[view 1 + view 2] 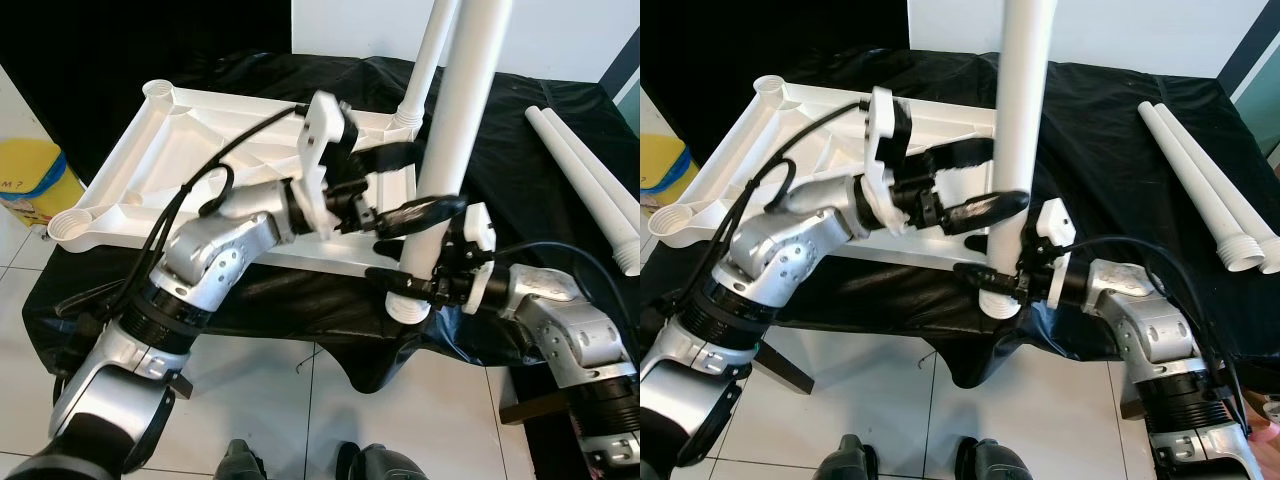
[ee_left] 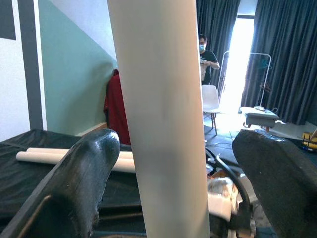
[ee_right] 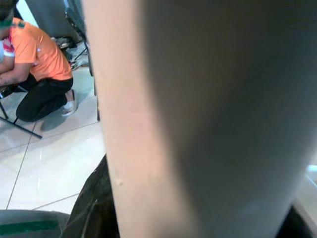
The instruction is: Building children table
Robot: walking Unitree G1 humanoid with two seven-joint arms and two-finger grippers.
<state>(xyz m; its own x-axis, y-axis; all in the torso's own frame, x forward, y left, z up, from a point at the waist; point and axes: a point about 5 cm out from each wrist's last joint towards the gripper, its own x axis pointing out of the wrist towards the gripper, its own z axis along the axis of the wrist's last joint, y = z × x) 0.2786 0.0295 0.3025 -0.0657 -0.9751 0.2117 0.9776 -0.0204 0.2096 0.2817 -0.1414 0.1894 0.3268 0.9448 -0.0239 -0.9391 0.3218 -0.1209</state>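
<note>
A white table leg [image 1: 455,150] is held upright at the near corner of the upturned white tabletop [image 1: 150,170], which lies on a black cloth [image 1: 340,300] covering the work surface. The leg's threaded lower end is seen at the corner socket. The left gripper [image 1: 405,185] is placed around the leg's middle, its black fingers [image 2: 74,188] spread to either side without touching. The right gripper [image 1: 405,283] is clamped on the leg lower down. Another leg [image 1: 425,60] is already standing in the far corner. Two spare legs [image 1: 590,180] are laid on the cloth to the right.
</note>
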